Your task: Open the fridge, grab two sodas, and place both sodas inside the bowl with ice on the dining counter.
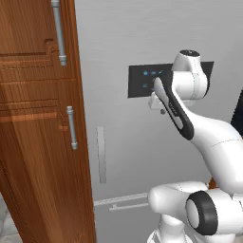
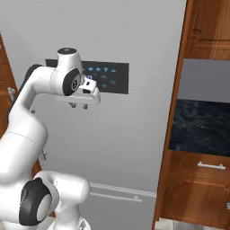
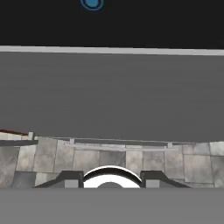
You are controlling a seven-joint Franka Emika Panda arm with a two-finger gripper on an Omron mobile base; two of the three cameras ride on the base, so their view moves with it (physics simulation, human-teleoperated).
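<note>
Fridge (image 1: 142,38) shut; its stiff, probably heavy door wants the bar handle (image 1: 101,154) below the panel (image 2: 110,77); hand (image 2: 78,106) open, empty.

Brown wooden cabinet (image 1: 33,118) with steel handles (image 1: 71,127), dark worktop (image 2: 202,126), tiled floor (image 3: 52,159)

I find no legible text, brand or number; the dark panel (image 2: 108,77) on the fridge (image 2: 134,40) door carries only small blue glowing icons, too small to read.
</note>
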